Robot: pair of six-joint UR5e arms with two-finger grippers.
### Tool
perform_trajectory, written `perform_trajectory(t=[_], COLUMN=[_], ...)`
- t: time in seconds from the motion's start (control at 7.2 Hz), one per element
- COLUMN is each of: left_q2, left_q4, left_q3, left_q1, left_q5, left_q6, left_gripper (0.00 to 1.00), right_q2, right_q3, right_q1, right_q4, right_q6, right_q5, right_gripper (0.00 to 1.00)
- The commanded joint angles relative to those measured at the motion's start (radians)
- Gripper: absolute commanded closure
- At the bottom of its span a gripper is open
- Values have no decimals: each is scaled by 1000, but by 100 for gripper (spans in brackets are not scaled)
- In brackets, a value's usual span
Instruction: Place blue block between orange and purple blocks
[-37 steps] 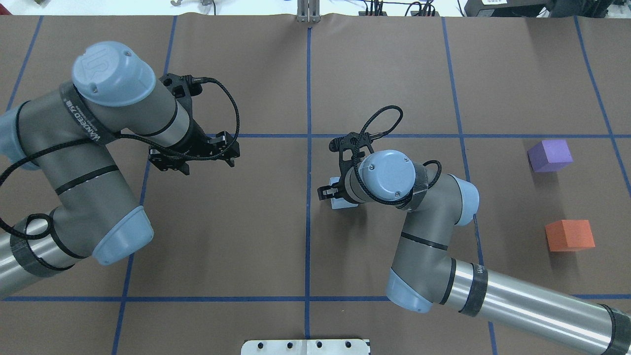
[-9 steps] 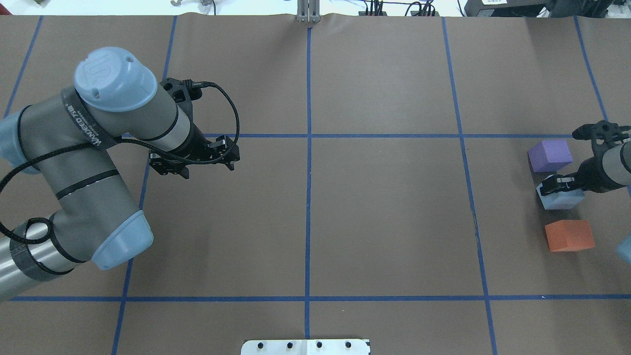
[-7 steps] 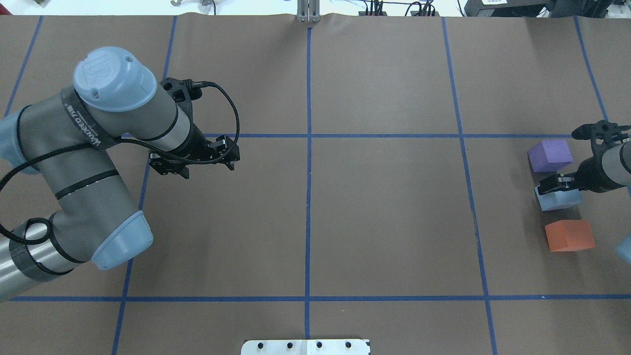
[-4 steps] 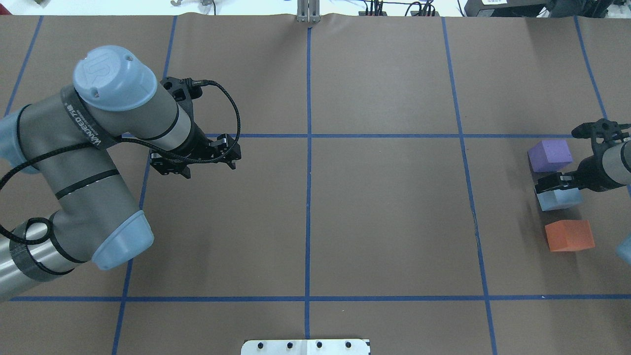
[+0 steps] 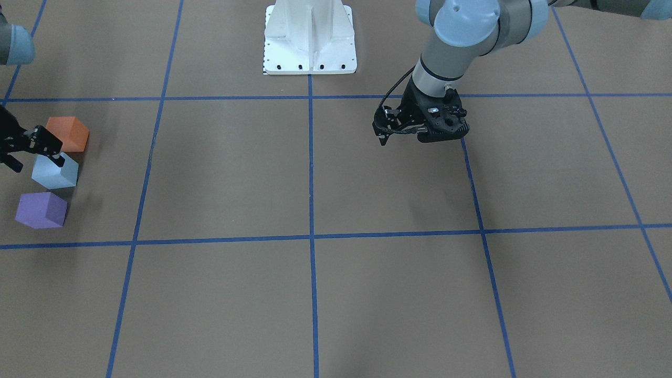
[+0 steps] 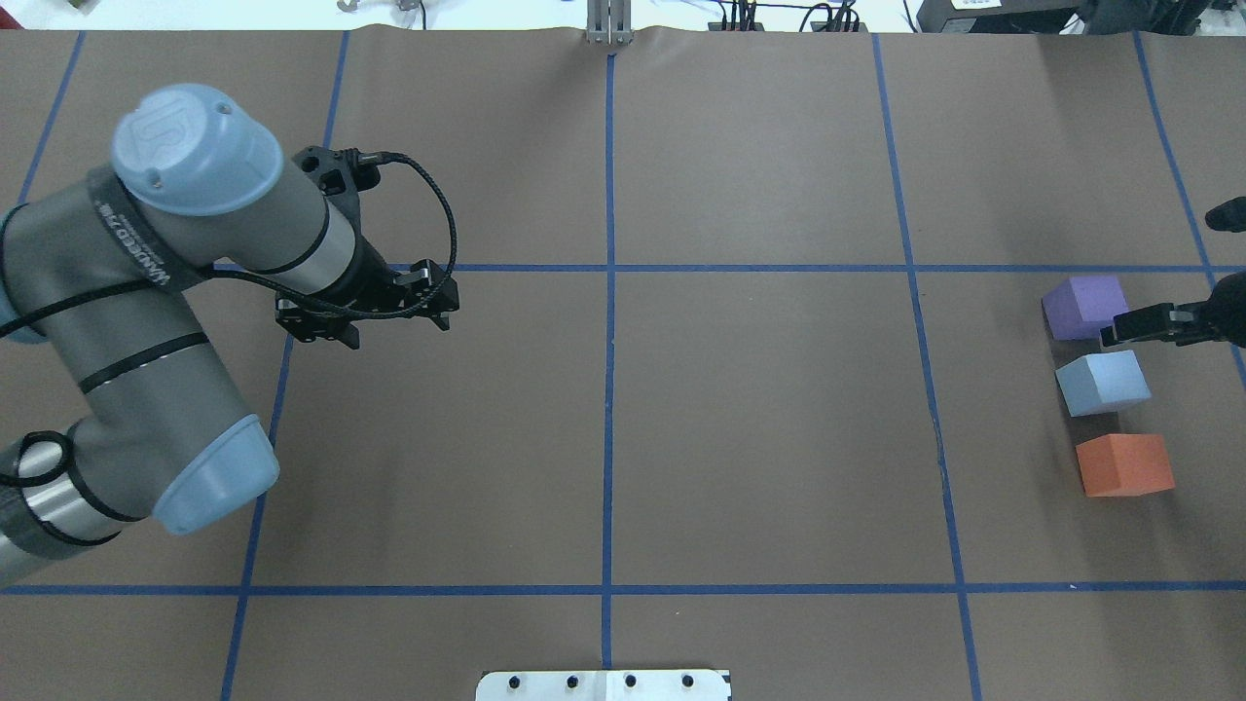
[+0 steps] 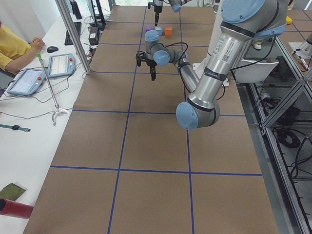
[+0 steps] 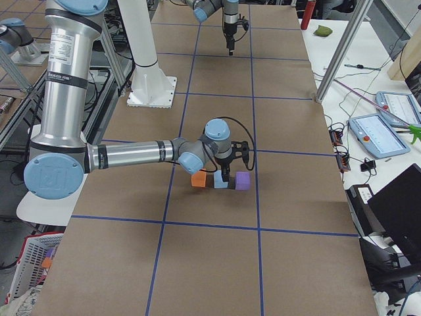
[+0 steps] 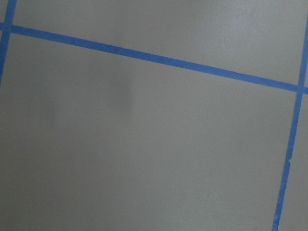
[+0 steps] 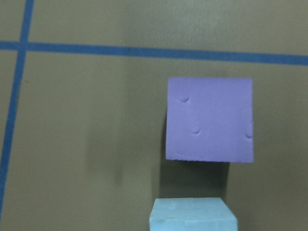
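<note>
Table [image 6: 759,438] is brown with a blue tape grid. Left gripper [image 6: 365,310] hangs over the left part of the table; it is open. Near the right edge, three blocks sit in a line: purple block [image 6: 1085,307] farthest from the robot, blue block [image 6: 1102,382] in the middle, orange block [image 6: 1124,464] nearest, with small gaps and none touching. Right gripper [image 5: 32,156] is just above the blue block, fingers spread and gripping nothing.

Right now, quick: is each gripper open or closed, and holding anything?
Left gripper: open, holding nothing.
Right gripper: open, holding nothing; the blue block sits free below it.
</note>
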Motion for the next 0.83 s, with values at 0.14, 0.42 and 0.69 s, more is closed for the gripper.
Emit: perform_trajectory(t=[0.14, 0.42, 0.69], left_q2=[276, 417, 488], left_q4=[-2, -6, -9], left_q3=[-208, -212, -76], left_q1=[-128, -342, -592], left_q5=[-6, -129, -278], left_q6=[275, 598, 1002], left_gripper=[0, 0, 0], right_q2=[9, 71, 93], right_q3=[4, 11, 2], right_q1=[228, 361, 400], right_q4=[-185, -414, -510], right_q6=[-287, -534, -641], right_q5=[119, 132, 144], right_gripper=[0, 0, 0])
